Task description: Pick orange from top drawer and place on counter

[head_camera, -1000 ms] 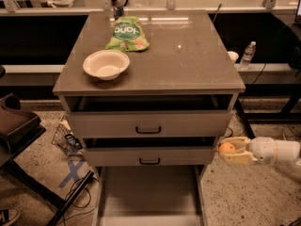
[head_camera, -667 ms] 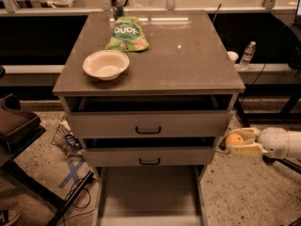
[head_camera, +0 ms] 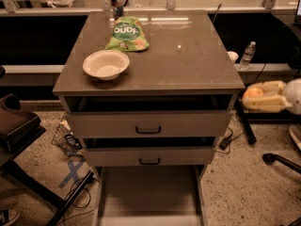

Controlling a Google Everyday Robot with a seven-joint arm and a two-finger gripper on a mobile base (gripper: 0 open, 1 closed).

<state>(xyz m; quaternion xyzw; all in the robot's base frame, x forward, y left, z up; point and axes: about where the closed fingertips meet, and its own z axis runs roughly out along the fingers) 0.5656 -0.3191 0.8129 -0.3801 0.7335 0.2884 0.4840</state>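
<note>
The orange (head_camera: 254, 92) is held between the pale fingers of my gripper (head_camera: 250, 97), which is shut on it. The gripper hangs in the air just right of the cabinet, a little below the level of the counter's front right corner. The counter (head_camera: 178, 65) is the grey-brown top slab of the cabinet. The lowest drawer (head_camera: 148, 194) is pulled far out at the bottom of the view, and its flat floor is bare. Above the two handled drawer fronts a dark open slot shows under the counter.
A white bowl (head_camera: 106, 64) and a green snack bag (head_camera: 127, 33) lie on the counter's left half. A water bottle (head_camera: 247, 54) stands on a ledge to the right. A dark chair (head_camera: 14, 124) and floor cables (head_camera: 70, 142) are at left.
My gripper has risen with the orange, from beside the lower drawer front up to just under counter height at the cabinet's right. Nothing else moved.
</note>
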